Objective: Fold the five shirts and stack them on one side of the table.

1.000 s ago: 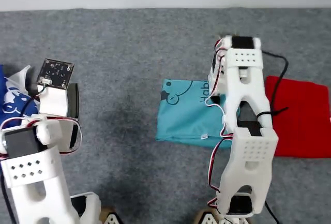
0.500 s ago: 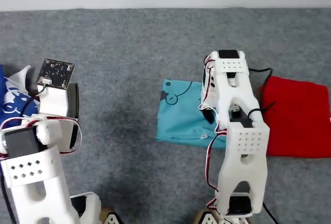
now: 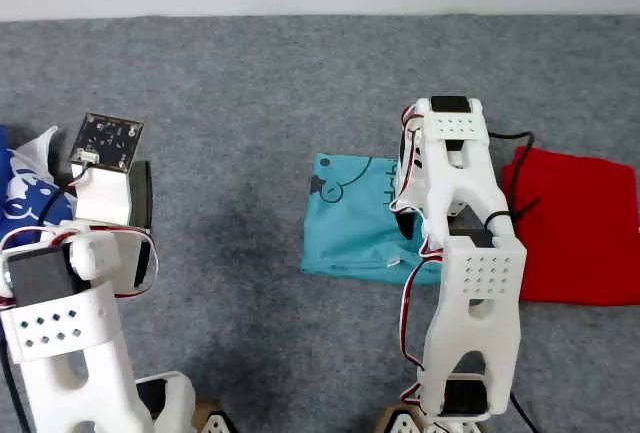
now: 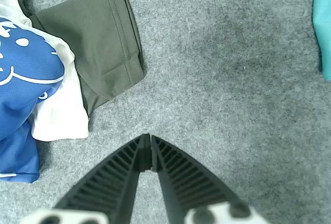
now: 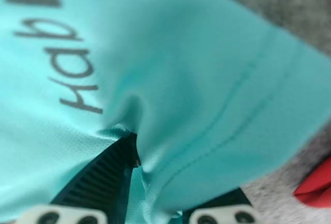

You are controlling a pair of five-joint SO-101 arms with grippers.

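Pinching a pucker of the teal shirt (image 5: 207,79), the right claw (image 5: 135,154) has thin cloth bunched between its tips. The fabric looks light, limp and slightly slick, so it will likely drape and slip rather than keep its shape. A deep bite near a hem or corner seems the safest hold. The teal shirt lies folded on the table (image 3: 230,103), beside the folded red shirt (image 3: 585,233). The left claw (image 4: 150,149), closed on nothing, hangs over bare table near the unfolded olive shirt (image 4: 98,43) and blue-and-white shirt (image 4: 26,79).
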